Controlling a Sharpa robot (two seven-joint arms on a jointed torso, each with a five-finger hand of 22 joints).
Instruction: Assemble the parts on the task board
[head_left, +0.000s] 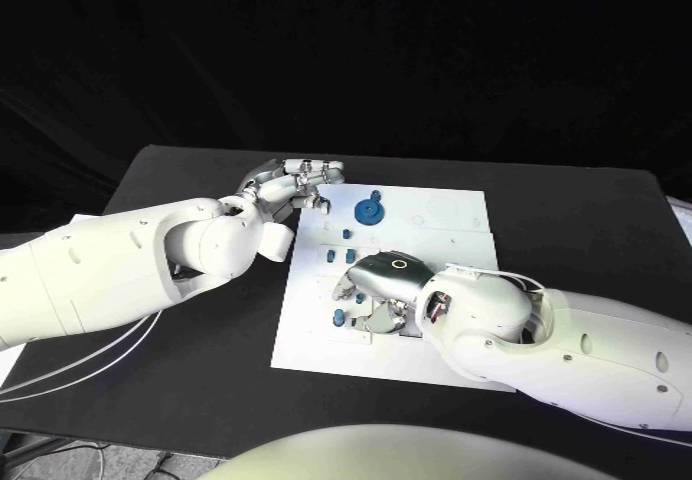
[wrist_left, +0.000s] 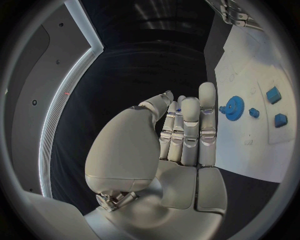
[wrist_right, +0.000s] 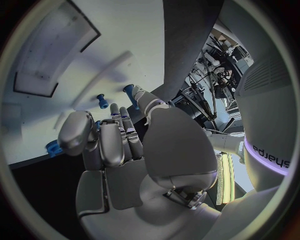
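Two hands worked one white task board (head_left: 447, 215) at mid-frame. Nearest, lower right of centre, the right hand (head_left: 378, 290) hovered well over the board's lower half, fingers curled above small blue pegs (head_left: 340, 318); whether it pinched one I could not tell. Farther, at the board's upper left corner, the left hand (head_left: 296, 182) had its fingers pressed together, holding nothing visible, hovering near the blue gear (head_left: 371, 210).

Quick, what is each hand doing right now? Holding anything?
Left hand: open, fingers straight, holding nothing, at the task board's far left corner.
Right hand: over the board above the blue parts; cannot tell whether it holds one.
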